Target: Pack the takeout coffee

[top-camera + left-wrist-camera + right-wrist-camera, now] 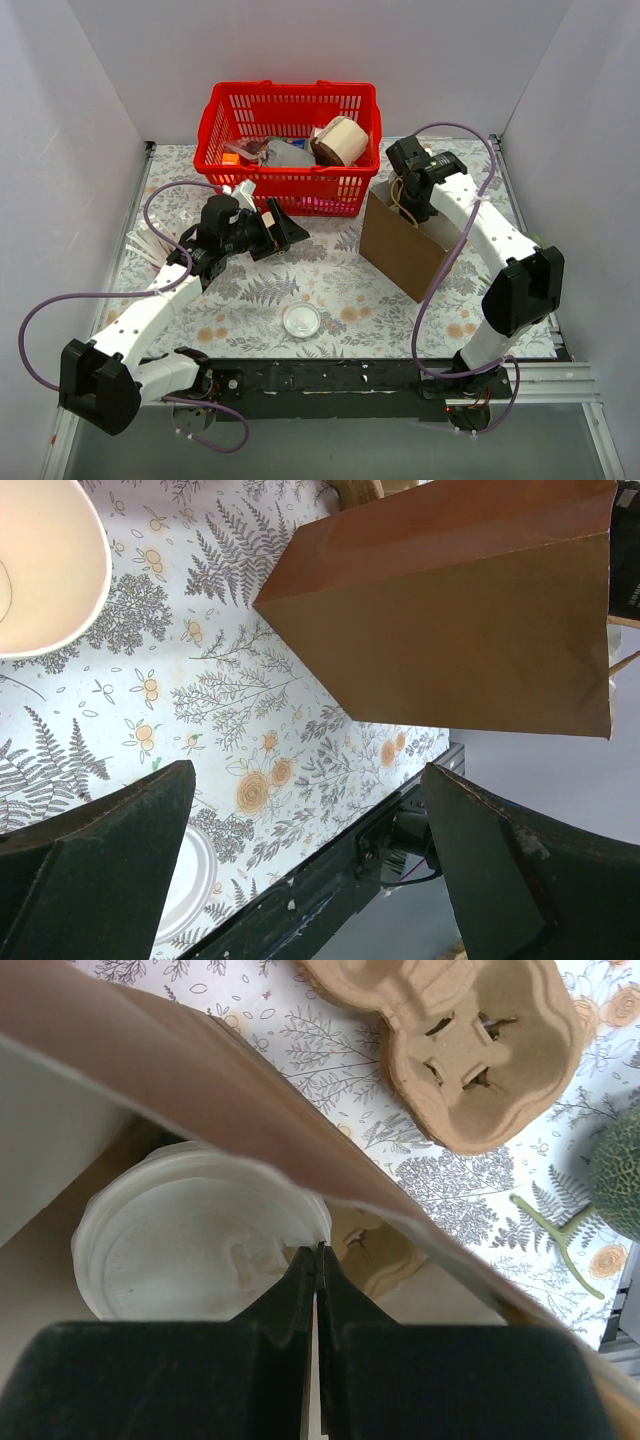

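The takeout coffee (190,1260) stands inside the brown paper bag (405,248); only its round white lid shows, in the right wrist view. My right gripper (317,1251) reaches into the bag's open top (405,200). Its jaws are pressed together, with the tips at the lid's right rim. I cannot tell if they pinch anything. A cardboard carrier piece (372,1252) lies in the bag beside the lid. My left gripper (285,228) hovers left of the bag with its fingers (95,865) spread wide and nothing between them.
A red basket (290,180) with several items stands at the back. A loose white lid (301,320) lies near the front rail. A pale cream cup mouth (40,570) fills the left wrist view's upper left. A cardboard cup carrier (470,1050) and a green object (622,1175) lie beside the bag.
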Controlling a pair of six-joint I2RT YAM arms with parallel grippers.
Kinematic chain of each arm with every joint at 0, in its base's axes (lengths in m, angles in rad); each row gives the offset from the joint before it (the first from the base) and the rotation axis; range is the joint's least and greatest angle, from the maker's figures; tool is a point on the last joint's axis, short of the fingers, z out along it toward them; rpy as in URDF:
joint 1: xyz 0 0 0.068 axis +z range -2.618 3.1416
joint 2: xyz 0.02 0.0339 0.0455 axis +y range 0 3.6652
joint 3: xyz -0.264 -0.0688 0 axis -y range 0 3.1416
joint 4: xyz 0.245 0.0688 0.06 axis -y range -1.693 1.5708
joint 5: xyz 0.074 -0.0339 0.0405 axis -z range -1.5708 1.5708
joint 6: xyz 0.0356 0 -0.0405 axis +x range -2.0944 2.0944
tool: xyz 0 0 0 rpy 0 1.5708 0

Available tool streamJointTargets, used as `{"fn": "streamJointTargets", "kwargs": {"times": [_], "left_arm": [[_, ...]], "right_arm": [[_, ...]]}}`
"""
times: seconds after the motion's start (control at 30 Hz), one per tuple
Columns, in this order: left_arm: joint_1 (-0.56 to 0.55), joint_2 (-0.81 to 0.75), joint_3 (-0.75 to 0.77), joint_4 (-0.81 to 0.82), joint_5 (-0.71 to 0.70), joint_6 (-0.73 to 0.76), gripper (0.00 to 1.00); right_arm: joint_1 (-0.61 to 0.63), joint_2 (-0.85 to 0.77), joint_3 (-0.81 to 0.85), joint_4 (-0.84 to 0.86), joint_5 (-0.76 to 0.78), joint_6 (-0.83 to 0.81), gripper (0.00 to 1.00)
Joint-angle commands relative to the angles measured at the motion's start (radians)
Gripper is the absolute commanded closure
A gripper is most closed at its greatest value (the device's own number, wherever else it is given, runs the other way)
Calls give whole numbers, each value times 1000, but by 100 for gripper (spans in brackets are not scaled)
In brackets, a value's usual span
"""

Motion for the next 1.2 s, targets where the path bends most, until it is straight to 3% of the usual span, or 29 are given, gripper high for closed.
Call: {"fn": "streamJointTargets", "kwargs": {"times": [0.0,0.6,0.63,0.73,0.9,1.17], "left_arm": [[1,-33,-16,-2,-2,17,2],[3,-38,-28,-2,-1,15,2],[3,-41,-31,-4,-2,14,2],[3,-44,-31,-9,-4,14,2],[3,-49,-29,-22,-10,15,2],[1,-64,-23,-30,-13,12,2]], "right_arm": [[4,-14,-24,53,-25,5,99],[6,9,-56,83,-24,22,98],[6,10,-58,86,-25,22,93],[6,12,-64,87,-27,22,92],[6,4,-61,88,-22,26,77],[6,-14,-39,77,-21,28,65]]}}
